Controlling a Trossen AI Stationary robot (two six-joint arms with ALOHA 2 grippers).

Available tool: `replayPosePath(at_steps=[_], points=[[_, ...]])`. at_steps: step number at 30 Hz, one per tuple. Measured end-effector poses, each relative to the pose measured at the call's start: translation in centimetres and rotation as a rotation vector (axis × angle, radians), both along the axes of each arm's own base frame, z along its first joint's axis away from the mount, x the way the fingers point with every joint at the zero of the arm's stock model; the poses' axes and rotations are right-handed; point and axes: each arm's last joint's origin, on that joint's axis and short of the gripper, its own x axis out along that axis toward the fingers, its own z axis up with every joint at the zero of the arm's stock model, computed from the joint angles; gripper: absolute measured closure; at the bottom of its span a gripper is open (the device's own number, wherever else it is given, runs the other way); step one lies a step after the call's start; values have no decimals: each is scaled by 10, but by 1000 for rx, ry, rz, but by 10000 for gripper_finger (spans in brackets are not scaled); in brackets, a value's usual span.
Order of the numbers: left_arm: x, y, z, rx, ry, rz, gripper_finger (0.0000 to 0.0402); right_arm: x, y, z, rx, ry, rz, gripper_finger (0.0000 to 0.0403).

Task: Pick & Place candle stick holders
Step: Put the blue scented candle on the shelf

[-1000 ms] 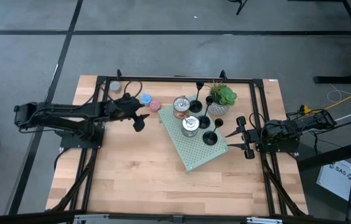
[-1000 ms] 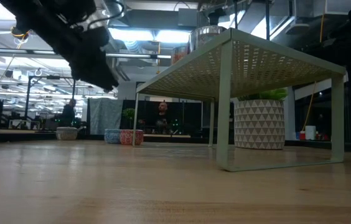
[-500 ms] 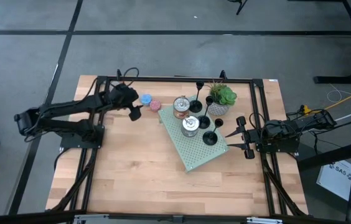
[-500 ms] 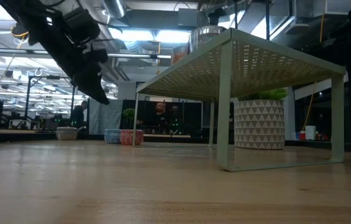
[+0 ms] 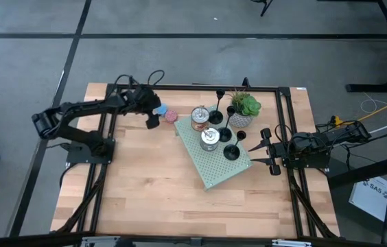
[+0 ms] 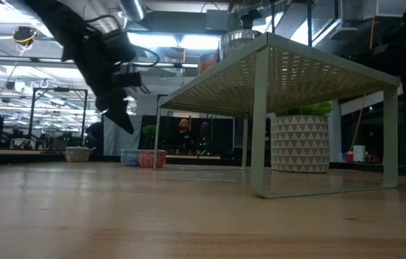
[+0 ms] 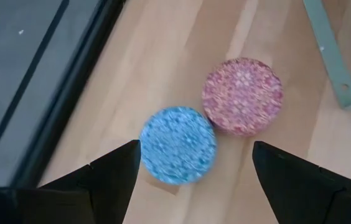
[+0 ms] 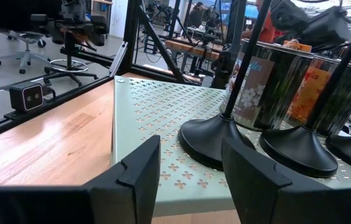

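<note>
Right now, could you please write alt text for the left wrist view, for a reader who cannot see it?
The open left gripper hovers over a blue candle and a pink candle lying side by side on the wooden table, the blue one between its fingers. A pale green shelf leg stands beyond the pink candle.

Wooden surface [image 5: 152, 185] under it all. Pale green shelf with little holes [image 5: 214, 161] near the middle, turned a bit crooked. Two shiny round tins [image 5: 200, 118] on top of it. Potted plant [image 5: 243, 110] in a white patterned pot, just past the shelf's far right side. Blue candle [image 7: 178, 144] and pink candle [image 7: 243, 95] side by side, left of the shelf, touching or nearly so.
</note>
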Motion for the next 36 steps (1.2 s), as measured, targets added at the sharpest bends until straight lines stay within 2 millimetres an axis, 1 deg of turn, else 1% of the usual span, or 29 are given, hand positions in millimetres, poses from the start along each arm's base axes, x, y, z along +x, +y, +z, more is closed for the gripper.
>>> replayPosePath(at_steps=[6, 10, 15, 20, 25, 28, 31, 36], points=[[15, 19, 17, 4, 89, -63, 95, 0, 0, 0, 0, -1, 0, 231], [22, 29, 17, -90, 104, -113, 95, 0, 0, 0, 0, 0, 0, 231], [26, 40, 4, -130, 172, -171, 95, 0, 0, 0, 0, 0, 0, 231], [24, 50, -11, -136, 226, -214, 95, 0, 0, 0, 0, 0, 0, 231], [23, 58, -22, -185, 199, -235, 95, 0, 0, 0, 0, 0, 0, 231], [24, 65, -29, -182, 194, -223, 96, 0, 0, 0, 0, 0, 0, 231], [23, 68, -40, -215, 212, -213, 96, 0, 0, 0, 0, 0, 0, 231], [25, 70, -44, -213, 207, -215, 96, 0, 0, 0, 0, 0, 0, 231]])
